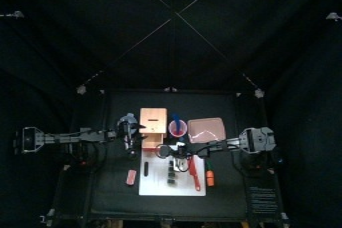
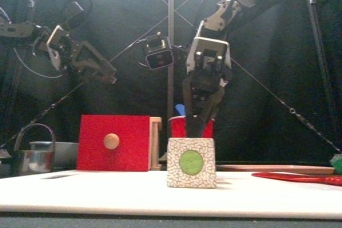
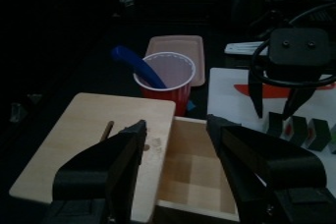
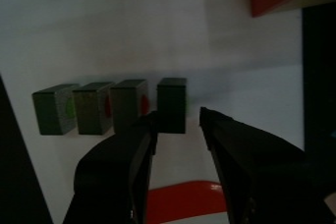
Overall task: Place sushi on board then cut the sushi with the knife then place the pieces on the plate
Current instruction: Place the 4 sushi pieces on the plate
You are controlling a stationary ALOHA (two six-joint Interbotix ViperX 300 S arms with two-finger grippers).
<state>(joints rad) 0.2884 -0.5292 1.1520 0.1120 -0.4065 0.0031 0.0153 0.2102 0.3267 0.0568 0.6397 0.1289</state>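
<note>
Black-curtained booth; white cutting board [image 4: 79, 31] is lying under the right gripper [image 4: 180, 125], whose jaws are hanging partly open and empty, one tip either side of the end block [image 4: 172, 100] of the sushi roll [image 4: 118, 104], apparently lining up to lift that slightly separated piece for the pink tray [image 1: 207, 129]. Red knife [image 4: 184, 203] is lying just beside. Farther off, left gripper [image 3: 178, 127] is hovering open, holding nothing, over the wooden box [image 3: 92, 144].
</note>
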